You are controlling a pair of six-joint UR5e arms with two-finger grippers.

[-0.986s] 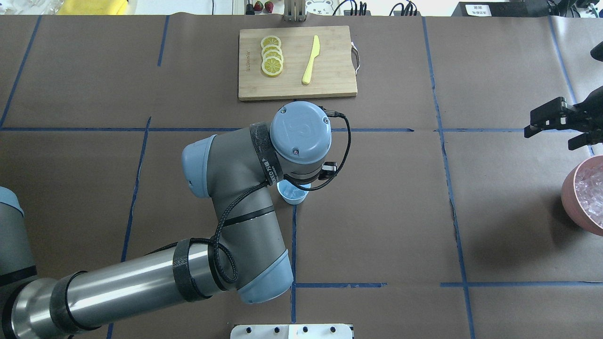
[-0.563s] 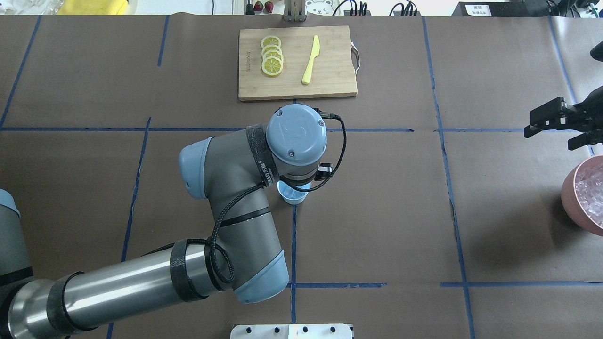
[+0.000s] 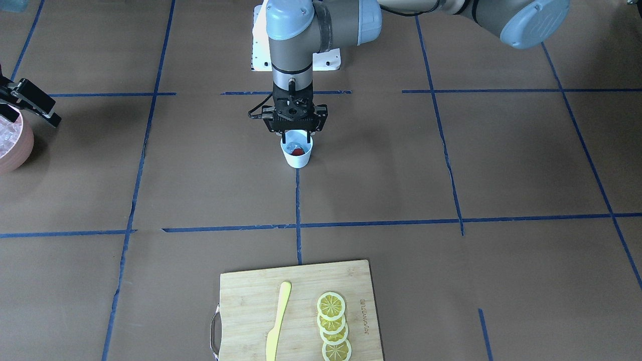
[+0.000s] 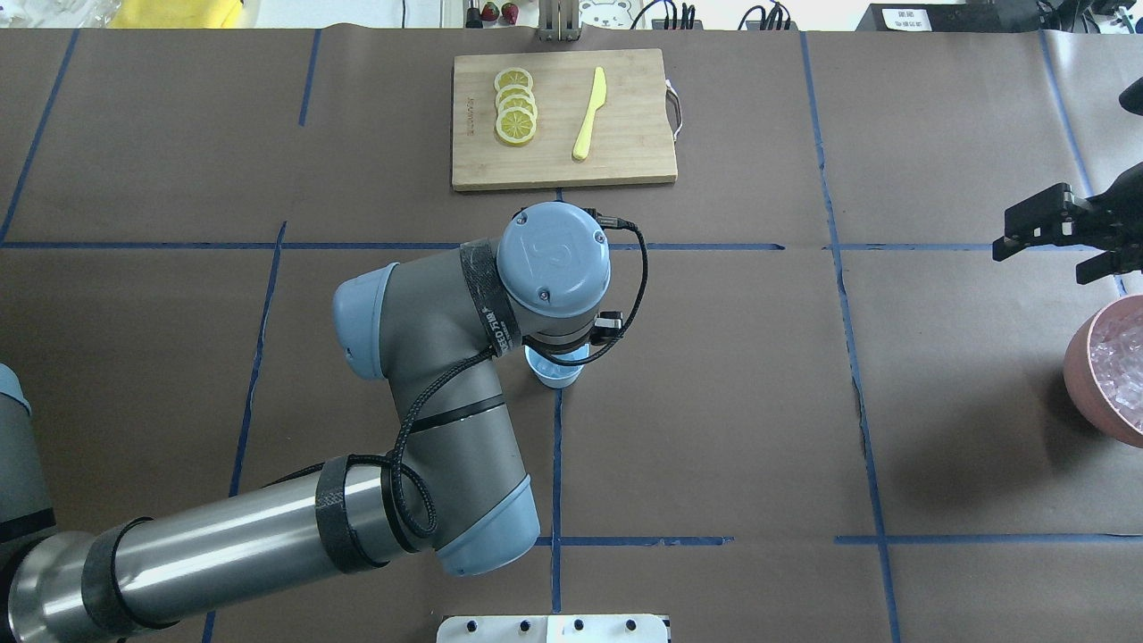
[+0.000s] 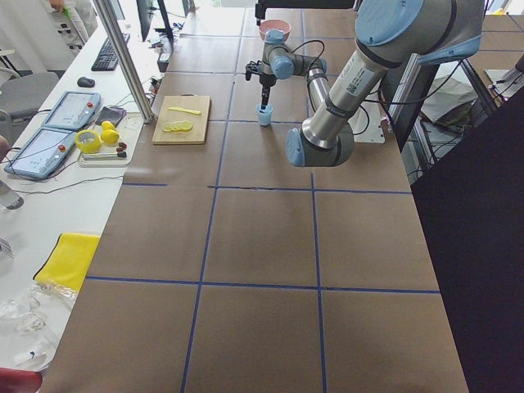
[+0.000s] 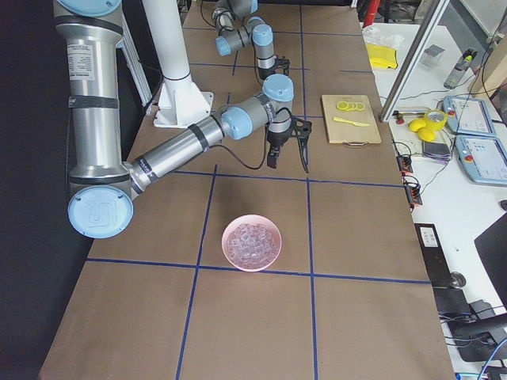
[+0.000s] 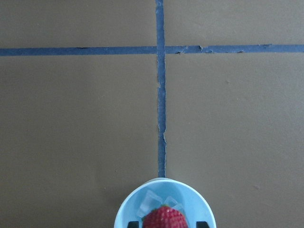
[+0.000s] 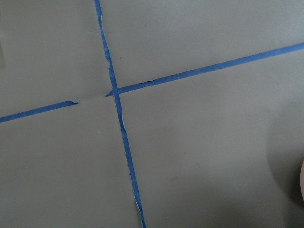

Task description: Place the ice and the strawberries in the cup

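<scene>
Brown paper crossed by blue tape lines covers the table (image 4: 759, 402). Overhead, the grey-and-blue left arm (image 4: 500, 304) hides most of the small pale blue-white tapered cup (image 4: 559, 378) at the table's middle. Only a crescent of it shows, and its contents are unseen. At the table's right edge a round pink bowl (image 4: 1080, 375), cut off by the frame, holds a heap of clear ice (image 4: 1121, 357). The black right gripper (image 4: 1043, 261) hovers near it, fingers spread, well apart from the cup.

Front-facing, the black two-finger left gripper (image 3: 296, 134) hangs right over the cup's mouth, masking the rim's robot side. Inside lie a tiny red strawberry (image 3: 299, 151) and small clear ice cubes (image 3: 290, 147).

From the left wrist, the cup is cropped at the bottom edge. The strawberry sits on the ice cubes between two dark fingertips (image 7: 135, 224), which stand apart with a gap on either side, gripping nothing.

The right wrist shows paper, tape and a sliver of the bowl's rim.
</scene>
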